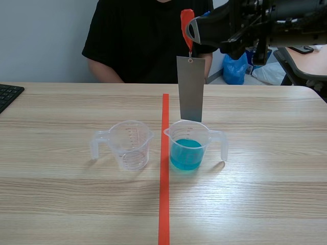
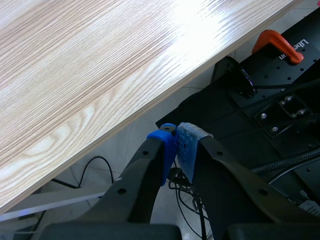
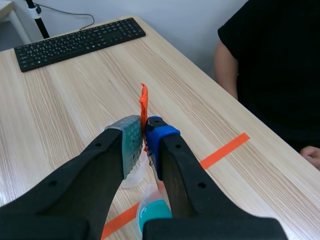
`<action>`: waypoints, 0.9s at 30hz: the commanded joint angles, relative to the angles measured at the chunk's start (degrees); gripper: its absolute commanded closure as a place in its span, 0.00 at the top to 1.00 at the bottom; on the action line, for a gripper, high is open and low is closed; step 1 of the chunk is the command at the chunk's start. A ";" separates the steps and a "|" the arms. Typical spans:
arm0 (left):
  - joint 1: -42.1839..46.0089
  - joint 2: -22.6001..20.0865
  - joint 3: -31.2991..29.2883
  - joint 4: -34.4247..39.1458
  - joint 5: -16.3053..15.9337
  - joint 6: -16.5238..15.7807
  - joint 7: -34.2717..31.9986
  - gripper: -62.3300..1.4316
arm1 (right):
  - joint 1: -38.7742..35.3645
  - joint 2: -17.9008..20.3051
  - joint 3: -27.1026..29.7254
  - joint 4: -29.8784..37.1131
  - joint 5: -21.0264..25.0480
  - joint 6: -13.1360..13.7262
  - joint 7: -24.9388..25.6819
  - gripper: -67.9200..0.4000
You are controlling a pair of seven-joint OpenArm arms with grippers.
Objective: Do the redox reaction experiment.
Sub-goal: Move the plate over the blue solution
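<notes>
Sheet: the sheet point(image 1: 190, 89) under the right tool point(image 3: 144, 134) is looking like smooth, matt grey metal.
Tab: the orange tab point(image 3: 143, 102) in that tool is looking smooth and plastic-like.
Cups: the empty cup point(image 1: 131, 144) and the filled cup point(image 1: 193, 133) below the tool are showing clear, smooth plastic.
Bench: the bench point(image 1: 255, 204) is showing pale, faintly shiny wood grain.

Left gripper point(image 2: 179, 145): two thick matte-black fingers, each showing small recessed screw holes point(image 2: 121, 190) along the flank. Tips are wearing a blue moulded cap point(image 2: 162, 142), with a pale blue dotted soft pad point(image 2: 189, 137) at its 3 o'clock. Right gripper point(image 3: 144, 134) is looking like the same build: grey-green dotted pad point(image 3: 131, 145), blue cap point(image 3: 159, 134) at its 3 o'clock. Right arm point(image 1: 265, 20) is showing glossy black housings.
</notes>
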 commanded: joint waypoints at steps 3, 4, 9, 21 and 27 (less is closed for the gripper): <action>0.48 0.11 -0.52 1.14 -0.35 0.07 -0.81 0.08 | 1.11 1.64 1.03 0.81 2.86 -0.15 1.09 0.03; 0.48 0.11 -0.52 1.14 -0.35 0.07 -0.81 0.08 | 1.11 1.92 1.03 0.81 3.32 -0.15 1.09 0.03; 0.48 0.11 -0.52 1.14 -0.35 0.07 -0.83 0.08 | 1.11 2.34 1.03 0.81 3.67 -0.15 1.05 0.03; 0.48 0.11 -0.52 1.14 -0.35 0.07 -0.83 0.08 | 1.09 2.69 2.05 0.81 3.72 -0.15 0.39 0.03; 0.48 0.07 -0.52 1.14 -0.37 0.07 -0.83 0.08 | 1.09 2.69 2.05 0.81 4.55 -0.17 0.17 0.03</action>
